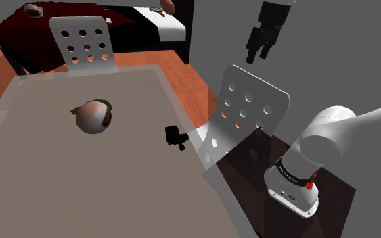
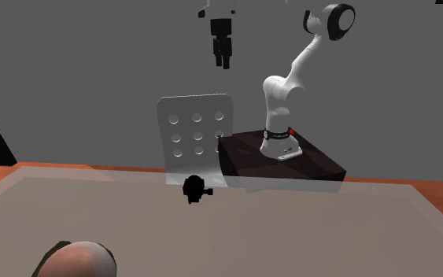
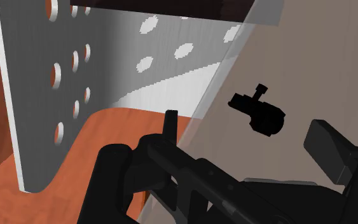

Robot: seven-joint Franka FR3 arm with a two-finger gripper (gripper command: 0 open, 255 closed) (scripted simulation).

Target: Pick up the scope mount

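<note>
Nothing picked up yet. Gripper (image 1: 259,53) hung high above the white chair back (image 1: 246,111), fingers spread, empty. Scope mount (image 1: 175,136), small & black, sat on the table (image 1: 60,176) near its edge, well below. Approach, descent & grasp all left, imo.

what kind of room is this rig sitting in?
Likely a home dining corner next to a sleeping area: a grey table with two white hole-backed chairs, an orange wood floor, and what looks like a bed behind.
</note>
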